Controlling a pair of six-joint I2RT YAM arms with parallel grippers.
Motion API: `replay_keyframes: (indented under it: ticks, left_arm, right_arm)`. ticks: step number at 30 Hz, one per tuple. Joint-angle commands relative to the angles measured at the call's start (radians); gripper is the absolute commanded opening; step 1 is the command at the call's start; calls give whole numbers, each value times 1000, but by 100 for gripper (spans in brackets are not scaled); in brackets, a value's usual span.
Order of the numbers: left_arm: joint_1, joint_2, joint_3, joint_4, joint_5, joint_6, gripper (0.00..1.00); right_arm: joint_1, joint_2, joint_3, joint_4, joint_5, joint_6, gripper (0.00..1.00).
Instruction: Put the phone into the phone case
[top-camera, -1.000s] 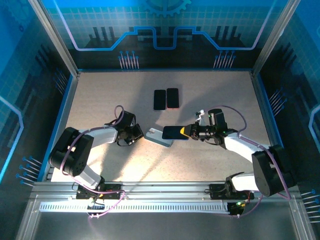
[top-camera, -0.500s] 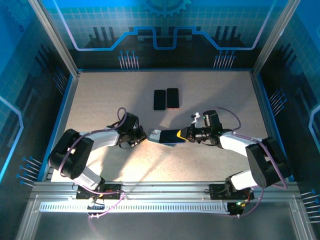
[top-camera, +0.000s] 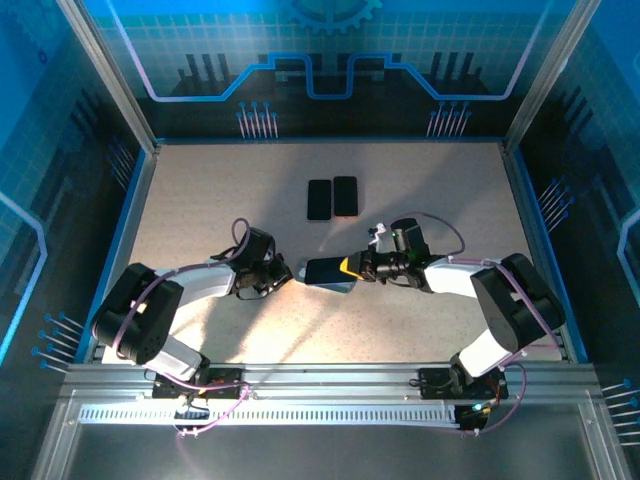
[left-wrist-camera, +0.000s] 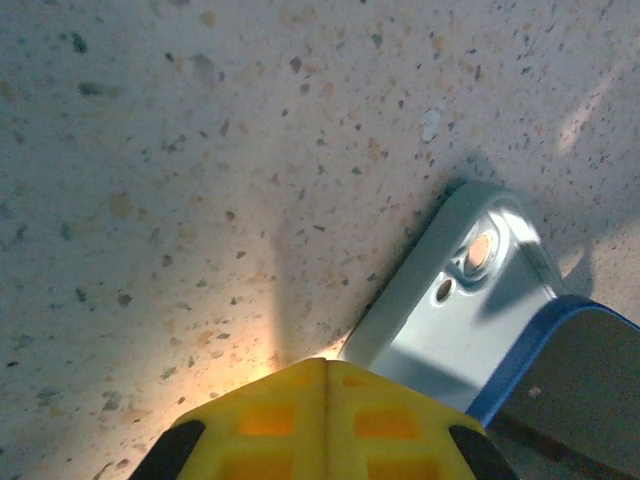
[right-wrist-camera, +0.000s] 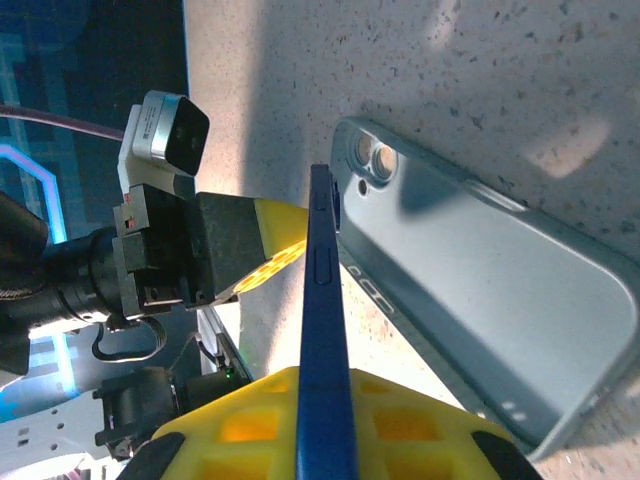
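Phone (top-camera: 325, 268) carried left over case (top-camera: 338, 288), pinched in right gripper (top-camera: 352, 267), left gripper (top-camera: 284, 274) pressed together, case just ahead.

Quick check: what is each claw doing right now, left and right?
Left claw: closed, holding nothing, tip beside the phone case.
Right claw: closed on the phone, gripped edge-on.

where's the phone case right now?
Top view: the phone case lies mid-table between the left gripper and right gripper, partly under the blue phone that the right gripper holds.
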Motion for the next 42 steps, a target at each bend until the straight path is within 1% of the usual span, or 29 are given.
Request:
replay_keyframes:
  ticks: [1,6,11,17,26,35,42]
  left_arm:
    - [-7,20,-8,43,-9,-20,5]
    - [-11,37,-4,50,-1,-17,5]
    - [-42,35,-15,49,-13,-28,5]
    - [-72,30,-26,58,-20,-51,5]
    - [-72,13,-22,53,-19,-51,5]
    - [-80,29,-25,68,-17,-50,5]
    - [-113,51,-29,106,-14,-79,5]
  right_arm:
    - [17,38,32,129,-24,65,0]
    - [18,94,21,194,-18,109,0]
    - [18,121,15,205,-8,115,0]
    - [17,116,30,99,1,57,0]
    - [17,68,90,-183,35,-99,0]
    - [17,126,106,-201,28,-91,0]
    - [17,142,120,-226,41,-94,0]
